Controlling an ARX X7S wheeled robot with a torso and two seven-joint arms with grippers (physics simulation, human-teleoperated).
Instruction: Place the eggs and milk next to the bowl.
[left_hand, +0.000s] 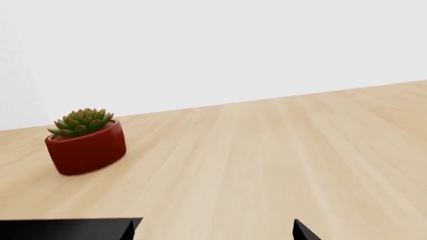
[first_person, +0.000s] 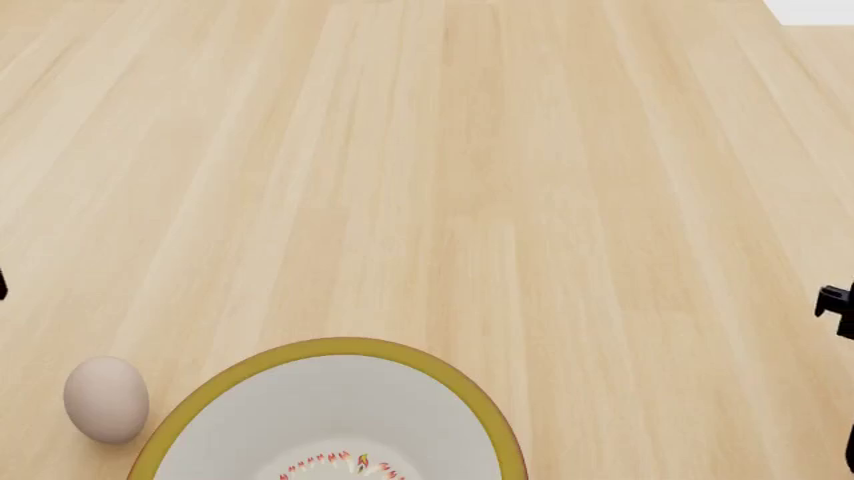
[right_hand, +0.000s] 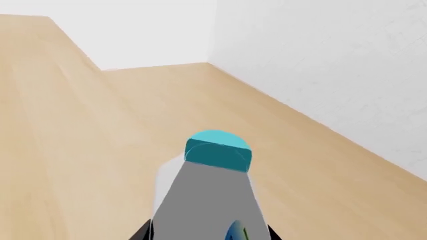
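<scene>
- The right pincer (right_hand: 208, 235) shows in its wrist view only as dark tips at either flank of the milk (right_hand: 210, 200), pinching the bottle between them.
- The milk bottle stretches away from that camera, its teal cap (right_hand: 217, 149) at the far end and a sliver of the blue label (right_hand: 233, 232) at the near edge.
- Beyond the cap lies the pale wooden tabletop (right_hand: 80, 125), meeting white walls (right_hand: 320, 65) behind.
- In the head view a small black piece of the right arm (first_person: 838, 302) peeks in at the right edge; the bottle itself is out of that frame.
- The left pincer (left_hand: 213, 231) shows as two black parts with a wide stretch of bare wood between them, so it stands spread and holds nothing.
- Farther off in that wrist view, a green succulent in a red pot (left_hand: 87, 142) stands on the tabletop.
- In the head view, the bowl (first_person: 334, 420) sits at the near edge, yellow-rimmed, with red-orange marks inside.
- The pale egg (first_person: 106, 399) rests just beside the bowl's left rim, apart from it by a narrow gap.
- The orange-brown egg is in none of the views.
</scene>
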